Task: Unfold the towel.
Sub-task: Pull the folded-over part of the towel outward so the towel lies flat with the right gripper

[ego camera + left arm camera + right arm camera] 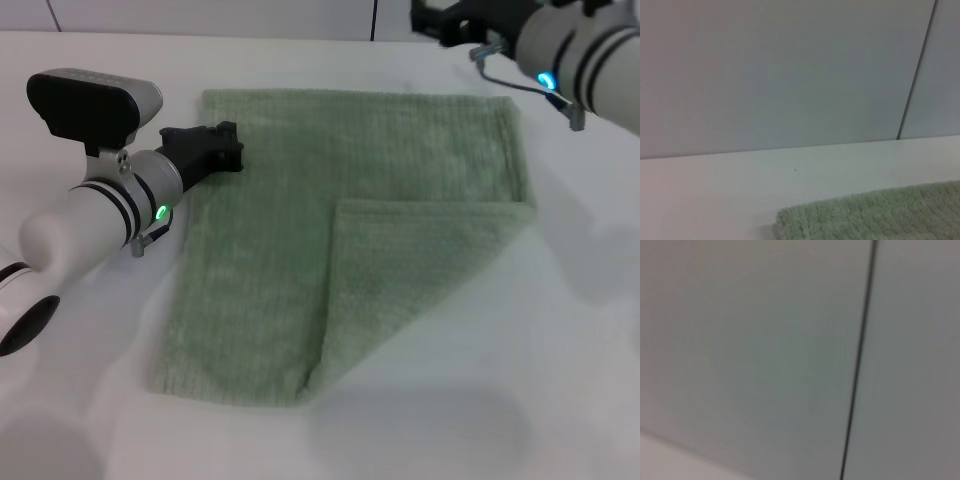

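Note:
The pale sage-green towel (330, 240) lies flat on the white table (500, 400), with its near right corner folded over onto the middle as a triangular flap (400, 270). My left gripper (228, 148) hovers over the towel's far left part, near its left edge. A far corner of the towel shows in the left wrist view (875, 215). My right gripper (440, 22) is raised at the far right, beyond the towel's far right corner. The right wrist view shows mostly the wall.
A pale wall (780, 75) with a dark vertical seam (915, 75) stands behind the table's far edge. White tabletop surrounds the towel on all sides.

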